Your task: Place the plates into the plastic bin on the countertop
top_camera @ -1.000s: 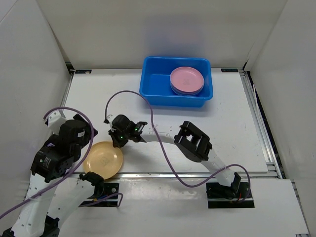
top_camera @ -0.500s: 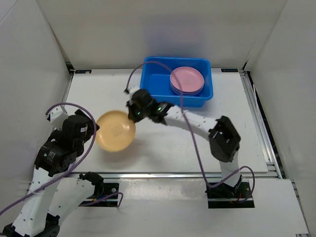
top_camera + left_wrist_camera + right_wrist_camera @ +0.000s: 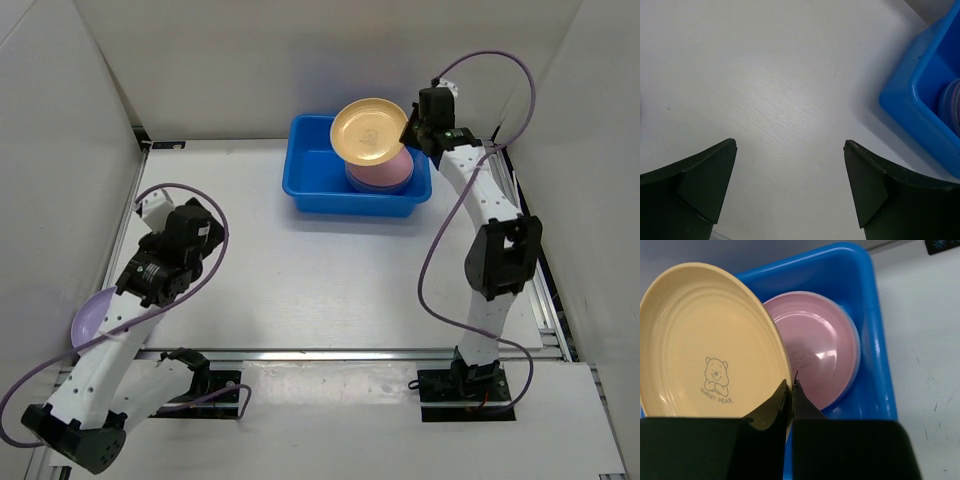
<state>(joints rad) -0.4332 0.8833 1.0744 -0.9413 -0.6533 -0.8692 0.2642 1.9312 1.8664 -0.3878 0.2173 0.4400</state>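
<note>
The right arm has carried the round orange-yellow plastic plate (image 3: 370,130) from over the flat white countertop (image 3: 300,280) to above the bright blue rectangular plastic bin (image 3: 310,188). A stack of pink plates (image 3: 815,355) lies in the bin just below it. The right gripper (image 3: 790,385) is closed on the plate's rim. The left gripper (image 3: 789,144) stands wide apart over the countertop. Under a small bear drawing, the plate seems to read "SWEET BEAR".

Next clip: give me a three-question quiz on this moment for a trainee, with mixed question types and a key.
1. True or false: the left gripper holds a plate.
2. The top plate of the stack lying in the blue bin is: A lilac, B pink, C cream.
3. Fill in: the held plate, pinched at its rim by the right gripper above the bin, is ___ in colour.
Key: 1 false, it is open and empty. 2 B. 3 yellow.
</note>
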